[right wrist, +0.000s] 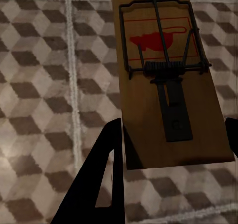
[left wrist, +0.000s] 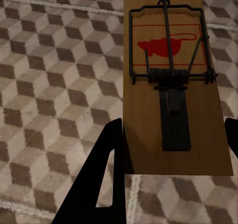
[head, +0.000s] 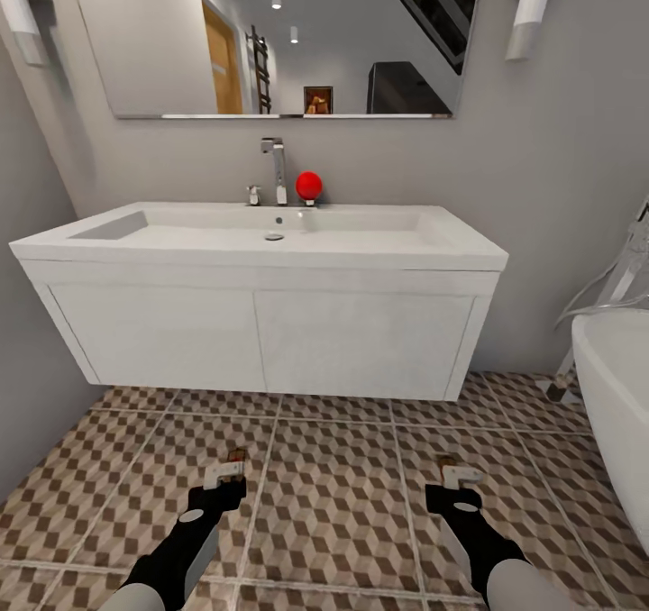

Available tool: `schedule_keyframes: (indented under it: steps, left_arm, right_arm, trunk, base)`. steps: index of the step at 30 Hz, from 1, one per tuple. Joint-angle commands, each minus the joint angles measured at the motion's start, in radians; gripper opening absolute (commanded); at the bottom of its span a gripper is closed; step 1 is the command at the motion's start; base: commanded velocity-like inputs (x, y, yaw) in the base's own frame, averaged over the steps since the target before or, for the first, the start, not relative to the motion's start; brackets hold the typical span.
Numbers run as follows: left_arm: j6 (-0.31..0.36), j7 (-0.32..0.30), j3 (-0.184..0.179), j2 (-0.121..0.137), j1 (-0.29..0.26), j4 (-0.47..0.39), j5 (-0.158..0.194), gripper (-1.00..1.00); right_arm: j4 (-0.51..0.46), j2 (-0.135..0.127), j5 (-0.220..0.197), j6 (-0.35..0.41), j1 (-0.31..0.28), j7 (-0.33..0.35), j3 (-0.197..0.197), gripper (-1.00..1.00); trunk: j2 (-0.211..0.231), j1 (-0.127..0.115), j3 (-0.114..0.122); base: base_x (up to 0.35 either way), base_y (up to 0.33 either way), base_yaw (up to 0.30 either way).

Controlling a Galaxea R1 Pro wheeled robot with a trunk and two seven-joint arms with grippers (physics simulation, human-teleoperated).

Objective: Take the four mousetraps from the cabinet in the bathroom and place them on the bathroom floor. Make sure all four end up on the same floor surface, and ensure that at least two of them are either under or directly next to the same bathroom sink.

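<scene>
White sink unit [head: 261, 323] is faced, bathroom floor [head: 333, 503] tiled below. Left gripper [head: 225, 476] is clamped on one mousetrap [left wrist: 173, 85]; right gripper [head: 460, 478] is clamped on another mousetrap [right wrist: 168, 80], both held above tiles.

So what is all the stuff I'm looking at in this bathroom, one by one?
Mousetraps: two, brown wood with dark wire and a red mouse print; one in the left end effector, one in the right, both over the floor.
Sink unit: one, white, wall-hung, straight ahead.
Tap: one, silver, behind the basin.
Ball-shaped object: one, red, beside the tap.
Mirror: one, above the sink.
Bathtub: one, white, at the right edge.
Floor: brown-and-beige cube-pattern tiles.
Left end effector: black and white, shut on a trap.
Right end effector: same, shut on the other trap.
</scene>
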Motion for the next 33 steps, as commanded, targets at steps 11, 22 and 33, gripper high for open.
schedule_keyframes:
  steps: [11,22,33]
  left_arm:
    - [-0.001,0.002,0.004,-0.001,0.0,0.003,-0.001,-1.0]
    - [-0.002,0.002,0.003,-0.001,0.0,0.003,-0.001,-1.0]
    - [0.003,0.003,0.009,-0.004,-0.001,-0.001,0.001,-1.0]
  right_arm:
    - [0.0,0.0,0.009,0.003,0.0,-0.005,-0.006,-1.0]
    - [0.001,-0.001,0.002,0.006,0.0,-0.008,-0.011,-1.0]
    - [0.001,-0.001,0.007,0.006,0.0,-0.005,-0.005,-1.0]
  trunk:
    - [0.0,0.0,-0.001]
    - [0.0,0.0,-0.001]
    - [0.0,0.0,-0.001]
  base:
    - [0.07,0.02,-0.003]
    - [0.126,0.027,-0.031]
    - [0.001,0.0,-0.059]
